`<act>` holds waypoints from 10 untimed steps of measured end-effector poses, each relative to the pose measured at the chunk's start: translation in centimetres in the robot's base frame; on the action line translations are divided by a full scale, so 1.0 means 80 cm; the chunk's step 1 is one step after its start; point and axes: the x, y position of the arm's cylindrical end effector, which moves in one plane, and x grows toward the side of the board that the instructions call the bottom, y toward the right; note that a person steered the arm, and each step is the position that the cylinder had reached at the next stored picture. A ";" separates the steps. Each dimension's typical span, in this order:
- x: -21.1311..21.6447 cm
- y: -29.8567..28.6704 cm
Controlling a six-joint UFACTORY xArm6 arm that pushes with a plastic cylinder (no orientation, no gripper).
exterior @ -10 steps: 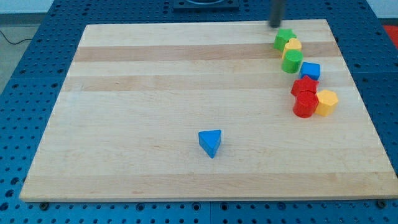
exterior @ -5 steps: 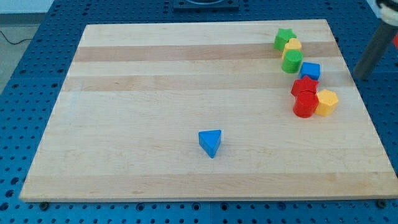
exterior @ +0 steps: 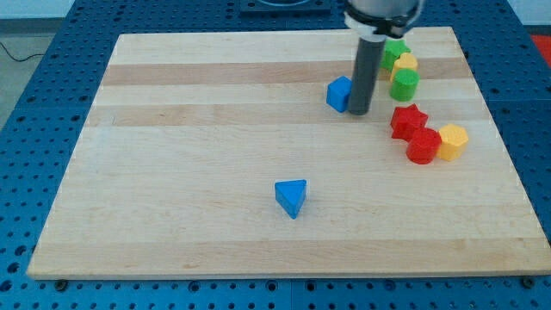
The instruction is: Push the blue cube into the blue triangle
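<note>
Nearest first, low on the board (exterior: 172,129): blue triangle (exterior: 291,197), alone, one point aimed at the view's bottom, nothing near it.

Up and a shade right, well apart from it: blue cube (exterior: 338,93). Small, bright blue, turned corner-on, two faces showing, right edge hidden behind the rod. Flat on the wood, free of the other blocks.

Just right of the cube: my tip (exterior: 358,113), down at the board, pressed to the cube's right side or as near as makes no difference (contact itself too fine to call). No jaws here to stand apart or together, only a plain rod, holding nothing.

Now the step in hand: shoving the cube left. Judged from here, wrong side for a straight run; pushing from the right sends the cube to the view's left, past the target. Better to swing round to the cube's upper-right face, directly opposite the blue triangle, then drive down and slightly left. Aim through the cube's middle, since an off-centre touch probably spins it away.

Farther right, best left alone: red cylinder (exterior: 422,146), yellow hexagon (exterior: 452,141), red star (exterior: 408,120). Farthest, by the top edge: green cylinder (exterior: 404,84), yellow block (exterior: 405,62), green star (exterior: 393,52).
</note>
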 end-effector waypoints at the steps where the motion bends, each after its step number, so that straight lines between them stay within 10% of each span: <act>1: 0.000 -0.020; 4: -0.029 0.055; 10: -0.016 -0.133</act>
